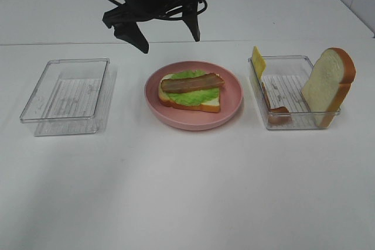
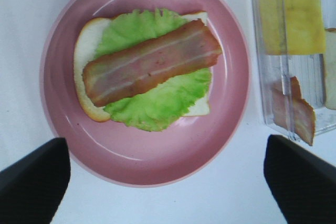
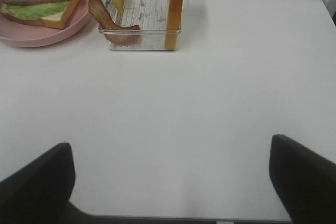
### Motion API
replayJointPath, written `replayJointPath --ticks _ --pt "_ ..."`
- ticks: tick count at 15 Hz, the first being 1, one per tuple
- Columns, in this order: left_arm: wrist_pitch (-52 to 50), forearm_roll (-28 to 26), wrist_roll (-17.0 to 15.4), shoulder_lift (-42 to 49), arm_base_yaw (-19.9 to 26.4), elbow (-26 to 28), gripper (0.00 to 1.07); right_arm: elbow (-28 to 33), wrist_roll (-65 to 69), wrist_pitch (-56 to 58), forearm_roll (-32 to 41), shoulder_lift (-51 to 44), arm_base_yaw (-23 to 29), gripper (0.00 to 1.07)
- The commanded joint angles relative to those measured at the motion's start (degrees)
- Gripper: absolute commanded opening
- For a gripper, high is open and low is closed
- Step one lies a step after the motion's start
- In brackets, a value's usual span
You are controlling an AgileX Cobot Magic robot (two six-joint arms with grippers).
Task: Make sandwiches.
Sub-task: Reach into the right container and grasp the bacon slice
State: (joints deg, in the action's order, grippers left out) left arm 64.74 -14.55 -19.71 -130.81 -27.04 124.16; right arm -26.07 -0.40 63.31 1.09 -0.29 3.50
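Left pincer [image 1: 170,42] hangs wide and empty above the sandwich [image 1: 191,91]; right pincer [image 3: 170,182], also wide, is well apart from it.

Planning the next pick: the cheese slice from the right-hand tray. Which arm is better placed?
Probably right. The cheese slice leans in the tray on that arm's side, ahead and to the left of the open right gripper. The open left gripper hangs above the plate.
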Motion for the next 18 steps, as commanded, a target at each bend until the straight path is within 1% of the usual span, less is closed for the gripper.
replayJointPath --ticks 1,2,3,4,7,8,10,11,12,13,14,16,17,18 --pt "4.18 1.38 0.92 0.57 -1.09 2.46 0.91 0.23 0.4 -0.29 0.0 -1.6 0.23 0.98" --pt "7.96 1.89 1.66 0.63 -1.09 3.55 0.91 0.23 0.4 -0.29 0.0 -1.6 0.23 0.98" --pt "10.77 3.38 3.32 1.03 -1.09 4.18 0.91 0.23 0.4 -0.29 0.0 -1.6 0.23 0.98" --pt "10.71 4.35 4.07 3.04 -1.09 4.07 0.91 0.23 0.4 -0.29 0.0 -1.6 0.23 0.98" --pt "10.71 5.1 4.58 6.3 -1.09 4.07 0.91 0.23 0.4 -0.29 0.0 -1.6 0.23 0.98" --pt "10.71 6.36 5.16 8.94 -1.09 2.58 0.91 0.23 0.4 -0.29 0.0 -1.6 0.23 0.98" --pt "10.71 8.65 6.3 14.09 -0.92 -2.58 0.91 0.23 0.4 -0.29 0.0 -1.6 0.23 0.98" --pt "10.71 9.22 6.36 15.24 -0.92 -4.01 0.91 0.23 0.4 -0.29 0.0 -1.6 0.23 0.98" --pt "10.71 10.43 7.1 17.7 -0.11 -7.56 0.91 0.23 0.4 -0.29 0.0 -1.6 0.23 0.98" --pt "10.71 11.4 7.79 23.38 2.06 -15.13 0.91 0.23 0.4 -0.29 0.0 -1.6 0.23 0.98" --pt "10.71 11.4 7.79 24.47 2.75 -16.73 0.91 0.23 0.4 -0.29 0.0 -1.6 0.23 0.98" --pt "10.6 11.4 8.48 29.97 6.07 -25.27 0.91 0.23 0.4 -0.29 0.0 -1.6 0.23 0.98" --pt "10.6 11.4 8.77 31.4 6.88 -26.99 0.91 0.23 0.4 -0.29 0.0 -1.6 0.23 0.98" --pt "10.6 11.4 9.0 34.55 8.42 -31.63 0.91 0.23 0.4 -0.29 0.0 -1.6 0.23 0.98"
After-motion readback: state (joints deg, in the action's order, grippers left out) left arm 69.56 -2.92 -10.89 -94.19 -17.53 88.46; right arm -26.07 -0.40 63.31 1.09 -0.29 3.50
